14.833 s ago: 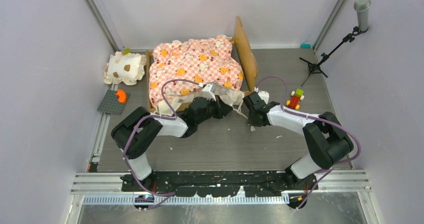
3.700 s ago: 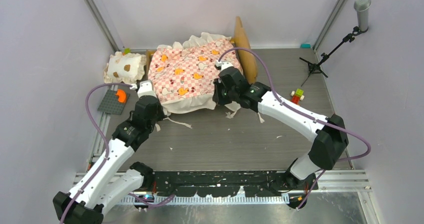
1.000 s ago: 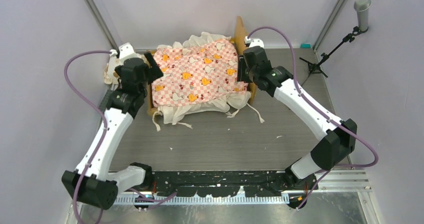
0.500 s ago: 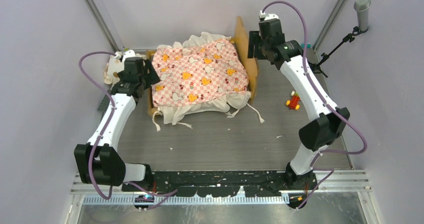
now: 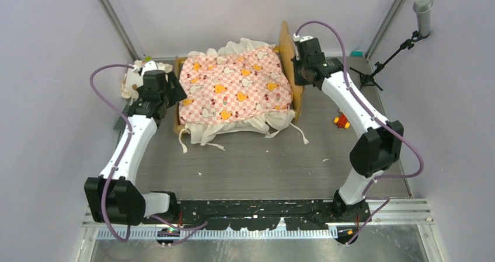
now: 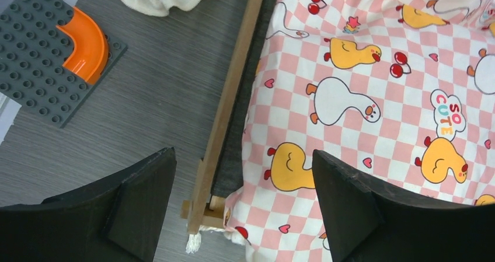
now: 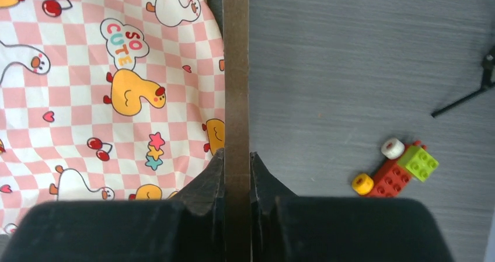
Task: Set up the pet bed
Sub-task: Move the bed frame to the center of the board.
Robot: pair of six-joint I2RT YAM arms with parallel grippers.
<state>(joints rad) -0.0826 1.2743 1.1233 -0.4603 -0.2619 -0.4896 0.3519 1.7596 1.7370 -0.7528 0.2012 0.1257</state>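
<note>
The pet bed (image 5: 233,90) stands at the back middle of the table, its pink checkered mattress (image 6: 373,87) lying in the light-wood frame with a cream ruffle hanging over the near end. My right gripper (image 7: 236,154) is shut on the top edge of the upright wooden headboard (image 7: 236,69) on the bed's right side, with one finger on each face. My left gripper (image 6: 244,154) hovers open over the left side rail (image 6: 230,93), one finger above the table and the other above the mattress, touching nothing.
A cream ruffled pillow (image 5: 133,78) lies left of the bed, partly behind my left arm. A grey baseplate (image 6: 41,81) with an orange curved piece (image 6: 84,43) sits near it. A small brick toy (image 7: 400,168) lies right of the headboard. A microphone stand (image 5: 408,34) is at back right.
My right gripper has come up from the front to the headboard's top edge and closed on it. The headboard has shifted slightly right. The left arm has moved up and to the left.
</note>
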